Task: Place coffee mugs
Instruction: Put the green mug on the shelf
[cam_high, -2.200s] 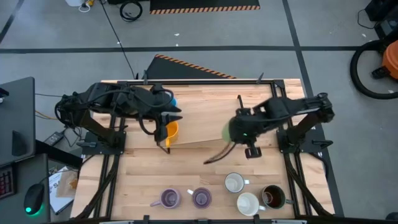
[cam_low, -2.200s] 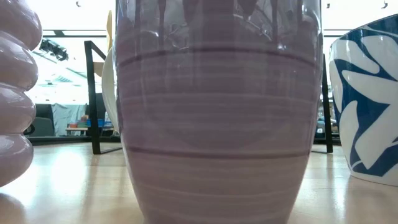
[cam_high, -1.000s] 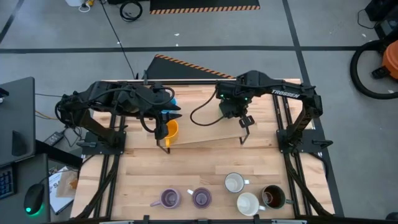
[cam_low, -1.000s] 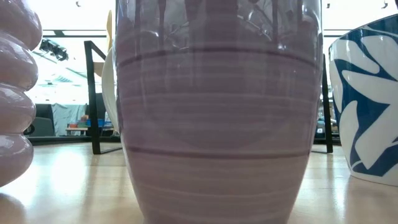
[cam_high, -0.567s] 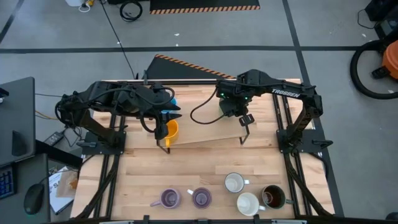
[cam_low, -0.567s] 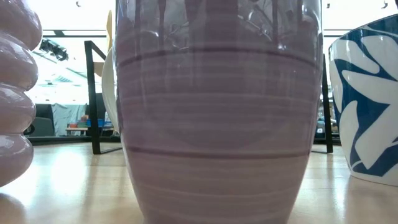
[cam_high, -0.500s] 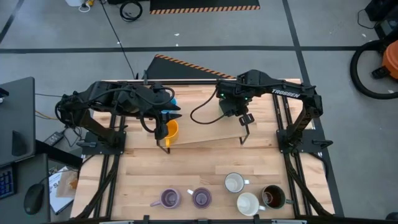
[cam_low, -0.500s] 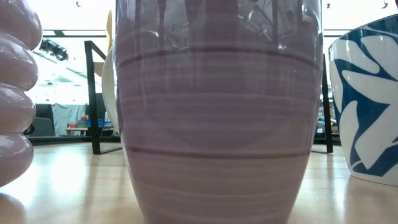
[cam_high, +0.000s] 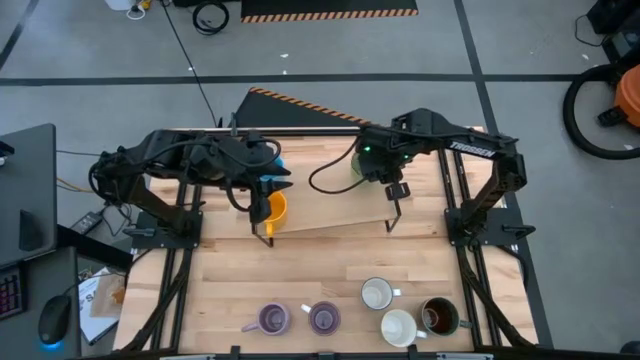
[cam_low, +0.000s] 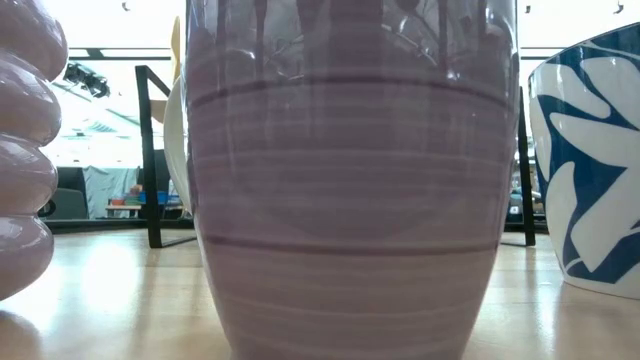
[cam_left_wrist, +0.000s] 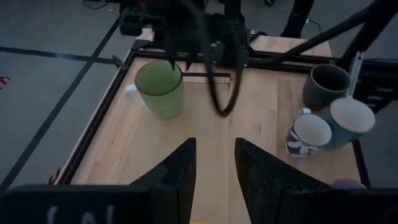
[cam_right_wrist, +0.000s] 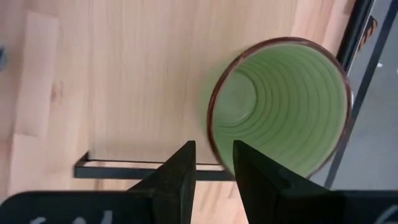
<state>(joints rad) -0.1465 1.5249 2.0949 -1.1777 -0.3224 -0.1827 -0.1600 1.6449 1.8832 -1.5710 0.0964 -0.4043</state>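
Observation:
The green mug (cam_right_wrist: 283, 106) stands upright on the wood at the table's far side, also seen in the left wrist view (cam_left_wrist: 158, 87). My right gripper (cam_right_wrist: 214, 149) hangs over it, pointing down and open. One finger is over the mug's inside and one outside its wall; whether they touch it I cannot tell. My left gripper (cam_high: 268, 195) is raised over the table's left half, part open and empty above the orange mug (cam_high: 276, 210). Two purple mugs (cam_high: 272, 319), two white ones (cam_high: 376, 293) and a dark brown one (cam_high: 437, 316) stand along the near edge. The orange mug (cam_high: 278, 206) stands on the pale board, below and just past my left gripper's fingers. No contact shows in the high view. In the wrist view only an orange sliver (cam_left_wrist: 191, 221) shows low between the fingers (cam_left_wrist: 177, 174), so the mug is below them, not held.
A pale board (cam_high: 330, 218) on two black brackets crosses the table's middle. Black frame rails (cam_high: 462, 215) run along the table's sides. A purple mug (cam_low: 350, 200) fills the low view, with a blue-patterned white one (cam_low: 590, 170) beside it. Bare wood lies between board and near mugs.
My right arm has moved back toward the table's far side, so the green mug's side now shows next to it. The mug stands where it was. My left gripper and the orange mug have kept still.

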